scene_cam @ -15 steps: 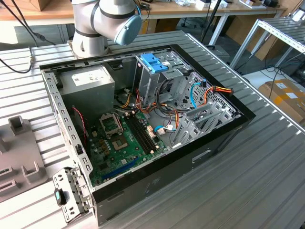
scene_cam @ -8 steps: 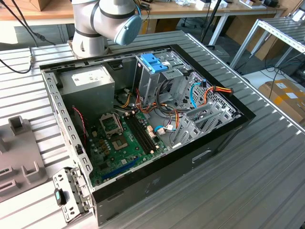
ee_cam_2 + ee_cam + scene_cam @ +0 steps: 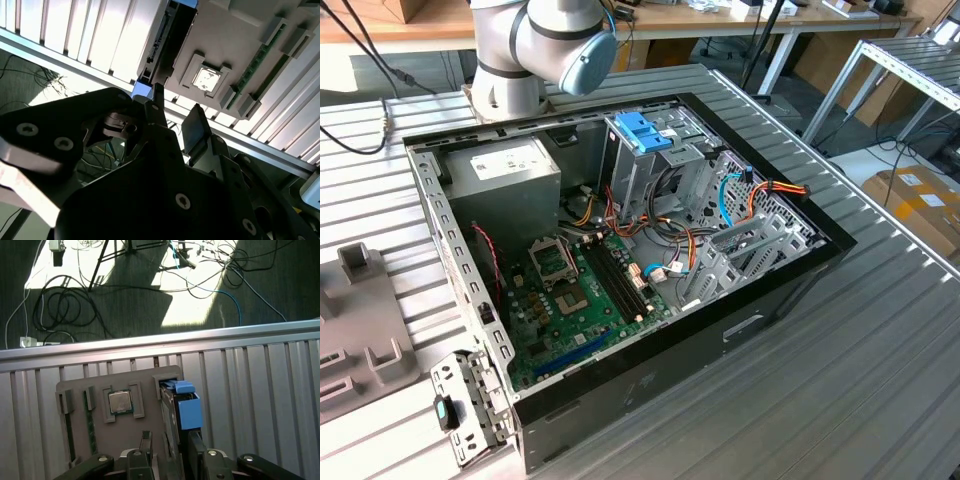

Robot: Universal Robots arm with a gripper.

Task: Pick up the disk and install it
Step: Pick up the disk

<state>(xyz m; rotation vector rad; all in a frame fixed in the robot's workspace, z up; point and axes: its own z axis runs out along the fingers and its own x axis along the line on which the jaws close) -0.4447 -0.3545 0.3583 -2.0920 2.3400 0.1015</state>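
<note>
You get no readable writing here: the power-supply box [image 3: 500, 215] in the exterior view wears a white sticker [image 3: 510, 160] whose print is too small to make out. In both wrist views your gripper [image 3: 169, 437] [image 3: 176, 102] is part open and grips nothing. The disk [image 3: 170, 405] [image 3: 167, 40] stands on edge in the grey holder tray [image 3: 115, 432]. In the first wrist view its near end sits between the parted fingers.

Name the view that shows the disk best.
The first wrist view: the disk stands on edge in the grey holder, blue rail plain. The second wrist view catches its dark edge beyond the tool. The exterior view faces the open case.
</note>
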